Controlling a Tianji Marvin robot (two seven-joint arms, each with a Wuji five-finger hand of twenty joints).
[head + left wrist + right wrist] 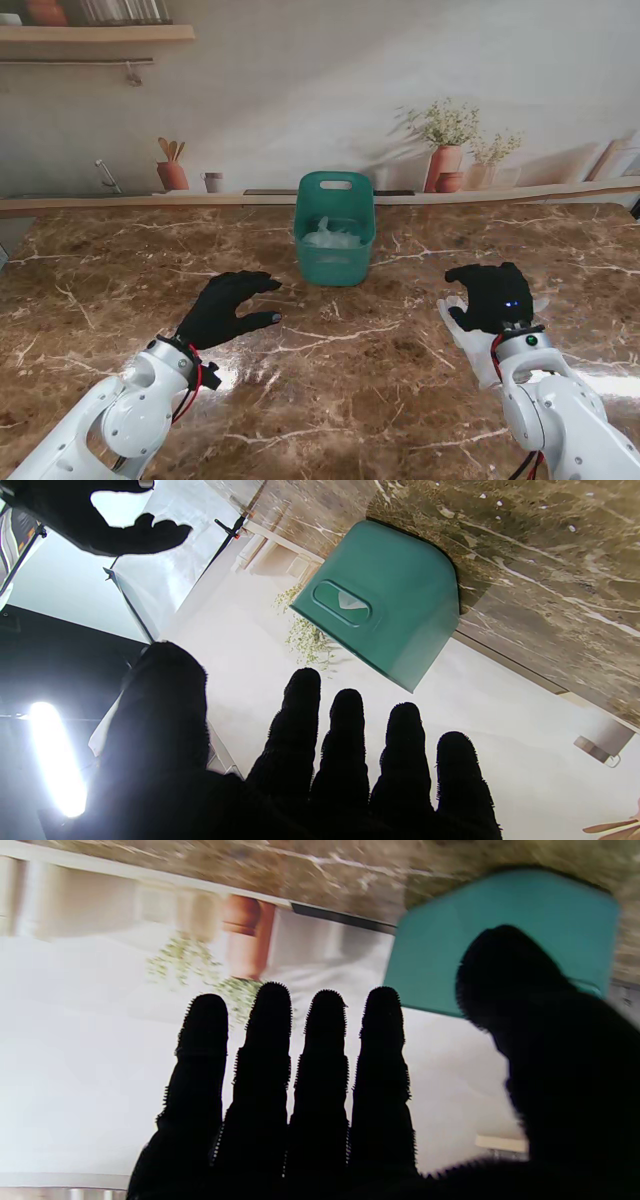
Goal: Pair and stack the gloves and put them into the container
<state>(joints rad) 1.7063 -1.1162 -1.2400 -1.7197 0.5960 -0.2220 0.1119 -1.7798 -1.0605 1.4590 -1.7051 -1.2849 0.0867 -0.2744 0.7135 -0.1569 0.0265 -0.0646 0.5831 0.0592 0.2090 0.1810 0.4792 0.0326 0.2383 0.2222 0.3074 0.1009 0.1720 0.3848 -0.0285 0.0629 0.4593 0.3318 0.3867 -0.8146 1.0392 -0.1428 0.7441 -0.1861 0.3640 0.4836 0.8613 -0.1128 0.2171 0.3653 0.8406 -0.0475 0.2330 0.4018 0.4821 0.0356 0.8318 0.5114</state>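
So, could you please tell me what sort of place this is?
It looks like a staged kitchen: a brown marble-look counter, a wall backdrop printed with a shelf, faucet, utensils and potted plants, and a studio light in the left wrist view.

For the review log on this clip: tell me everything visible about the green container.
The green container is a small teal bin that looks like smooth plastic, with rounded corners, walls tapering toward the base and an oval handle slot near the rim. It stands upright on the marble table, at the far middle near the back edge, between the two hands and farther from me than both. Something pale and crumpled lies inside, likely the gloves. No hand touches it.
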